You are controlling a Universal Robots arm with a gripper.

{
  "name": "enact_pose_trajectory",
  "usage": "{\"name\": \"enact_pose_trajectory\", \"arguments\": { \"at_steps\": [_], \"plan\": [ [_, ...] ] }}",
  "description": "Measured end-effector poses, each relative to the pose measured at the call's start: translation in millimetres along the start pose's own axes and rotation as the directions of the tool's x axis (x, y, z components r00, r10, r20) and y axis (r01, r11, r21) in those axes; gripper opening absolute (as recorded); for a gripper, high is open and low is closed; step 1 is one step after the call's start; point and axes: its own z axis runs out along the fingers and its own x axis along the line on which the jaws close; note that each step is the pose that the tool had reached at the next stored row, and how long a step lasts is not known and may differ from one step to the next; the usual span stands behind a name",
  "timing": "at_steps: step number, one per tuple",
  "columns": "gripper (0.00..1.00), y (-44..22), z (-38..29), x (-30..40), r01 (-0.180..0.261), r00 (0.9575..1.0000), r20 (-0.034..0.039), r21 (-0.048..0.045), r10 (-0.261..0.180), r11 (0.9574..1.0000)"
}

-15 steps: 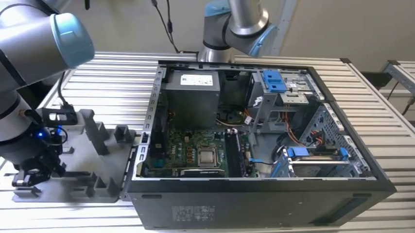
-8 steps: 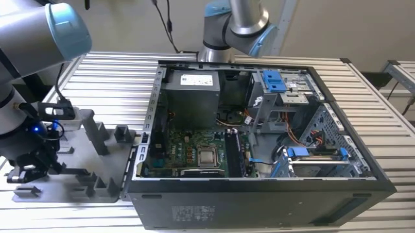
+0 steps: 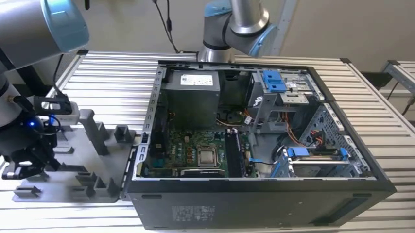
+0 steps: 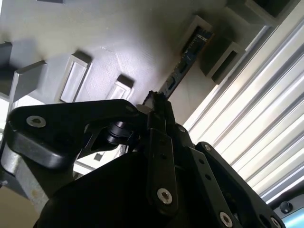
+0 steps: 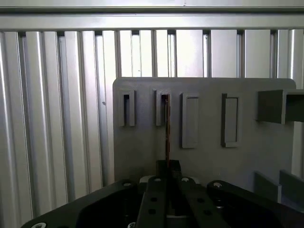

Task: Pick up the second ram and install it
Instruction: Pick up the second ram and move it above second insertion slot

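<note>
The memory stick (image 5: 167,128) hangs thin edge down from the gripper, just above the grey tray (image 5: 142,142). In the first wrist view I see it end-on as a fine line, its long axis running straight away from the gripper (image 5: 168,167). Its far end is just above a raised slot holder (image 5: 163,107). The second wrist view shows the stick's (image 4: 187,57) dark flat side with small chips, stretching lengthwise from above the holder to the gripper (image 4: 158,102).

As I read it, the jaws are drawn narrow and closed on the stick's near end. The tips themselves are partly hidden by the black linkage.

In the exterior view my arm reaches down low over the tray (image 3: 68,155), with the gripper (image 3: 32,167) among the grey posts (image 3: 97,131). The tray lies on the slatted table (image 3: 110,77), just beside the open computer case (image 3: 259,204) on the exterior view's left. From there I cannot make out where the tips meet the tray, as the wrist's dark body covers that spot.
</note>
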Motion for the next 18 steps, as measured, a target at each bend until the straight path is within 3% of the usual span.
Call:
{"name": "enact_pose_trajectory", "arguments": {
  "at_steps": [18],
  "plan": [
    [0.14, 0.7, -24.5, -1.7, 0.000, 1.0000, 0.0001, 0.0000, 0.000, 1.0000]
  ]
}}
